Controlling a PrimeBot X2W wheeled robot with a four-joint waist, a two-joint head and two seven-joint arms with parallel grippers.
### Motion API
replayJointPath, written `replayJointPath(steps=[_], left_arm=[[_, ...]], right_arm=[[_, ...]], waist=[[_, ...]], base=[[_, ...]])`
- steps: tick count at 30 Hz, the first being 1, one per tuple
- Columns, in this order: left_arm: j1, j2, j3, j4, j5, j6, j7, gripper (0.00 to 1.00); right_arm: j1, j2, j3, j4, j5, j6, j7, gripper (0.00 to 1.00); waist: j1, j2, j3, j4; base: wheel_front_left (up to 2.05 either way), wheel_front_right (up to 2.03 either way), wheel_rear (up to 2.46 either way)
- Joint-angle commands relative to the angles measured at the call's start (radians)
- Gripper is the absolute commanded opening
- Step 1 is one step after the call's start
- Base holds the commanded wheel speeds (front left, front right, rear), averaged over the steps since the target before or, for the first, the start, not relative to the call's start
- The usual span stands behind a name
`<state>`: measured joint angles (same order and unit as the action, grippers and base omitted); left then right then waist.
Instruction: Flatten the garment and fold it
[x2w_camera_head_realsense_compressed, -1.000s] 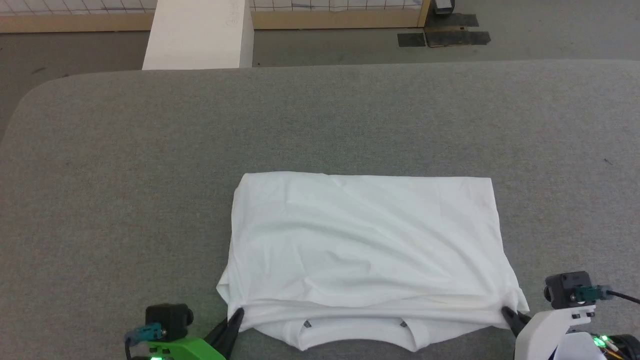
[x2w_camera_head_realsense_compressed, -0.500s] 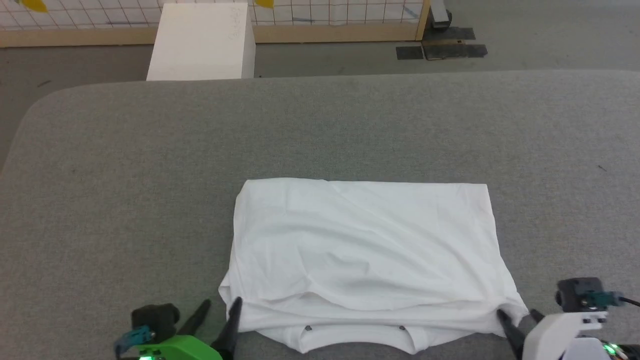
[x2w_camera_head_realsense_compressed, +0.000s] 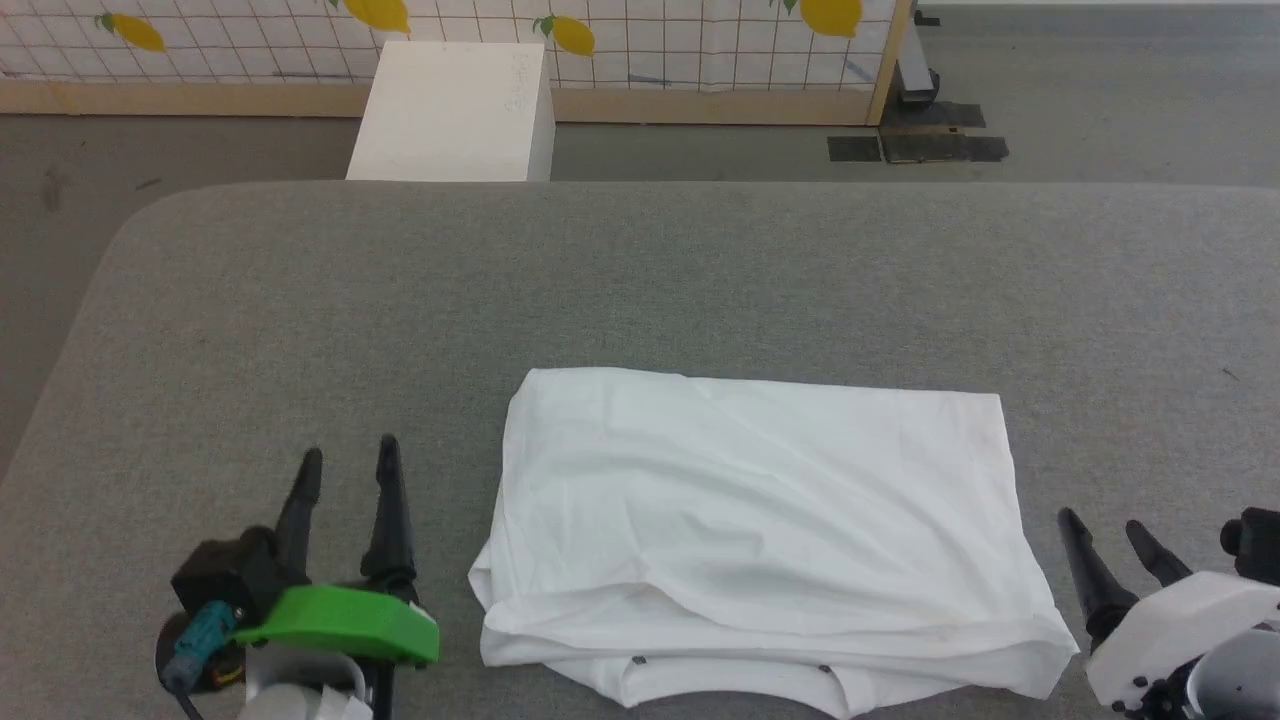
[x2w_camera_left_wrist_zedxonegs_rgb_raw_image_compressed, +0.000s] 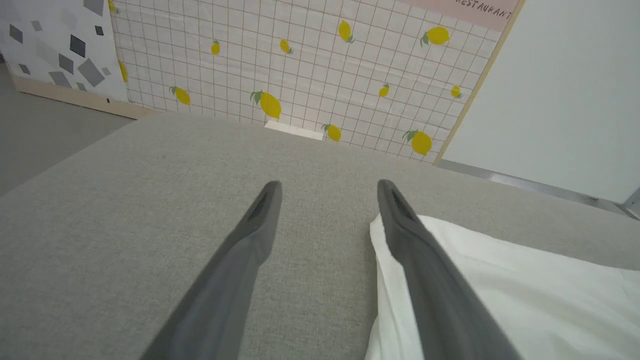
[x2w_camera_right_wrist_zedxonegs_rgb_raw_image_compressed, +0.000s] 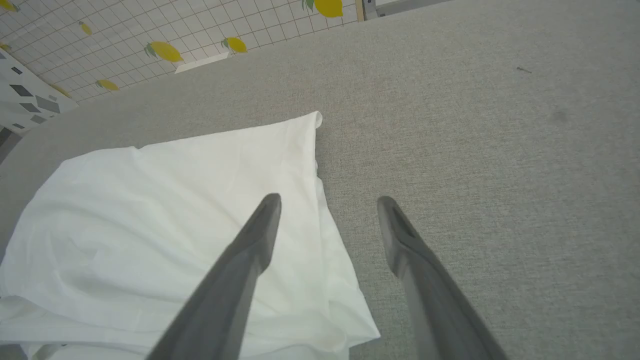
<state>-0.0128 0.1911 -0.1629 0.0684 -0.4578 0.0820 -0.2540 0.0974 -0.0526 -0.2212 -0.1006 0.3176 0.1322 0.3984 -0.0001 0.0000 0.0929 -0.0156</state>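
Note:
The garment (x2w_camera_head_realsense_compressed: 760, 520), a white T-shirt, lies folded into a rough rectangle on the grey table (x2w_camera_head_realsense_compressed: 640, 280), its neck edge at the near side. My left gripper (x2w_camera_head_realsense_compressed: 348, 455) stands open and empty, lifted to the left of the shirt's left edge. In the left wrist view the garment (x2w_camera_left_wrist_zedxonegs_rgb_raw_image_compressed: 525, 295) lies just right of the open left gripper (x2w_camera_left_wrist_zedxonegs_rgb_raw_image_compressed: 327, 187). My right gripper (x2w_camera_head_realsense_compressed: 1105, 522) is open and empty beside the shirt's right edge. In the right wrist view the right gripper (x2w_camera_right_wrist_zedxonegs_rgb_raw_image_compressed: 327, 202) hovers over the garment (x2w_camera_right_wrist_zedxonegs_rgb_raw_image_compressed: 165, 210) and its right border.
A rigid white box (x2w_camera_head_realsense_compressed: 455, 110) stands on the floor beyond the table's far edge. Behind it runs a tiled wall panel with lemon prints (x2w_camera_head_realsense_compressed: 600, 35). Dark tape patches (x2w_camera_head_realsense_compressed: 915, 148) mark the floor at the back right. Bare grey table surrounds the shirt.
Both grippers let go of the garment's near corners, opened and drew up and outward. The head camera tilted up, so the scene sits lower in view.

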Motion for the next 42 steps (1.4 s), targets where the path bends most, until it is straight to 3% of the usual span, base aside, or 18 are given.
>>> replayJointPath(steps=[1, 7, 17, 23, 24, 26, 28, 31, 35, 42], left_arm=[[-0.036, -0.018, 0.023, -0.012, 0.032, 0.004, -0.007, 1.0], [-0.098, -0.073, 0.079, -0.002, 0.136, -0.029, -0.008, 1.0], [-0.161, -0.097, 0.097, 0.053, 0.243, -0.112, -0.008, 1.0], [-0.169, -0.11, 0.115, 0.069, 0.262, -0.132, -0.008, 1.0], [-0.169, -0.112, 0.117, 0.072, 0.262, -0.134, -0.008, 1.0], [-0.169, -0.117, 0.122, 0.075, 0.263, -0.137, -0.008, 1.0], [-0.168, -0.121, 0.125, 0.077, 0.264, -0.139, -0.008, 1.0], [-0.164, -0.126, 0.128, 0.082, 0.267, -0.142, -0.008, 1.0], [-0.153, -0.131, 0.14, 0.088, 0.272, -0.144, -0.008, 1.0], [-0.145, -0.136, 0.148, 0.077, 0.272, -0.14, -0.008, 1.0]], right_arm=[[-0.034, 0.002, -0.005, 0.025, 0.028, -0.002, -0.009, 1.0], [-0.128, 0.002, -0.004, 0.179, 0.055, -0.002, 0.026, 1.0], [-0.223, 0.002, 0.013, 0.415, 0.087, -0.002, 0.173, 1.0], [-0.236, 0.002, 0.061, 0.475, 0.145, -0.002, 0.273, 1.0], [-0.237, 0.002, 0.068, 0.479, 0.156, -0.002, 0.283, 0.97], [-0.238, 0.002, 0.078, 0.481, 0.173, -0.002, 0.297, 0.41], [-0.239, 0.002, 0.084, 0.478, 0.185, -0.002, 0.296, 0.0], [-0.244, 0.002, 0.084, 0.46, 0.192, -0.002, 0.266, 0.0], [-0.244, 0.002, -0.004, 0.407, 0.121, -0.002, 0.182, 0.0], [-0.23, 0.002, -0.211, 0.294, -0.123, -0.002, 0.136, 0.0]], waist=[[0.0001, 0.0, 0.001, 0.003], [0.0001, 0.0, 0.016, 0.008], [0.0001, 0.0, 0.035, 0.012], [0.0001, 0.0, 0.037, 0.01], [0.0001, 0.0, 0.037, 0.01], [0.0001, 0.0, 0.038, 0.009], [0.0001, 0.0, 0.039, 0.008], [0.0001, 0.0, 0.04, 0.005], [0.0001, 0.0, 0.037, 0.001], [0.0001, 0.0, 0.038, -0.002]], base=[[0.0, 0.0, 0.0], [0.0, 0.0, 0.0], [0.0, 0.0, 0.0], [0.0, 0.0, 0.0], [0.0, 0.0, 0.0], [0.0, 0.0, 0.0], [0.0, 0.0, 0.0], [0.0, 0.0, 0.0], [0.0, 0.0, 0.0], [0.0, 0.0, 0.0]])
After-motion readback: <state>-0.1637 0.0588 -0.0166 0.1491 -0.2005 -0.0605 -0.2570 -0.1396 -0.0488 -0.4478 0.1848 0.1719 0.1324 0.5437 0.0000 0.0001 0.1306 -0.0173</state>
